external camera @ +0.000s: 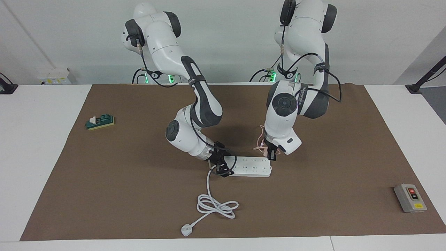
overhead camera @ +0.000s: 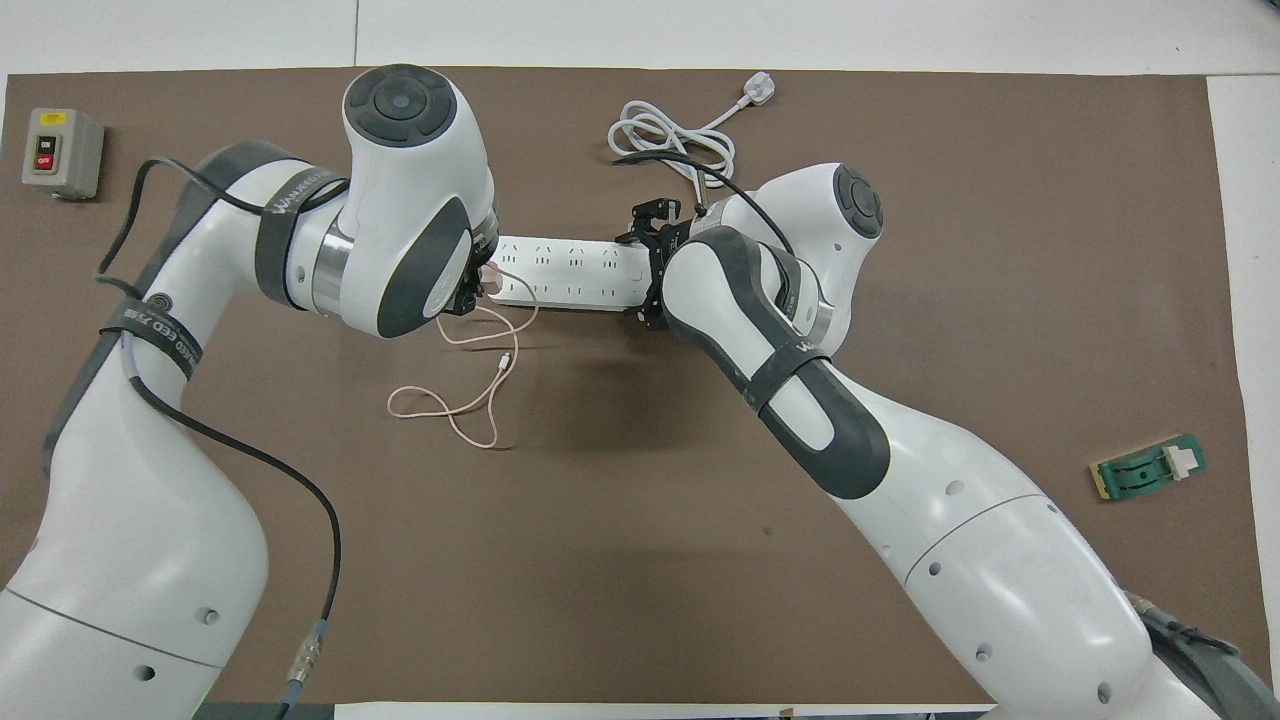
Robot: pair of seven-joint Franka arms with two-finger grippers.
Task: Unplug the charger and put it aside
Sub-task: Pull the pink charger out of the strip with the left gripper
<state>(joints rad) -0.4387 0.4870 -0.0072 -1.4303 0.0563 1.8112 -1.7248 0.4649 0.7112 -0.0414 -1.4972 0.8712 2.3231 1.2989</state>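
So we've got the left gripper point(external camera: 271, 153) clamped on the little pink charger point(external camera: 266, 150), holding it just above the end of the white power strip point(external camera: 251, 166) toward the left arm's end of the table; its thin pink cable point(overhead camera: 470, 395) trails down onto the brown mat point(external camera: 313, 195) nearer the robots; the right gripper point(external camera: 220, 166) sits at the strip's other end, where the white cord point(external camera: 212, 204) leaves; its jaws stand wide open.
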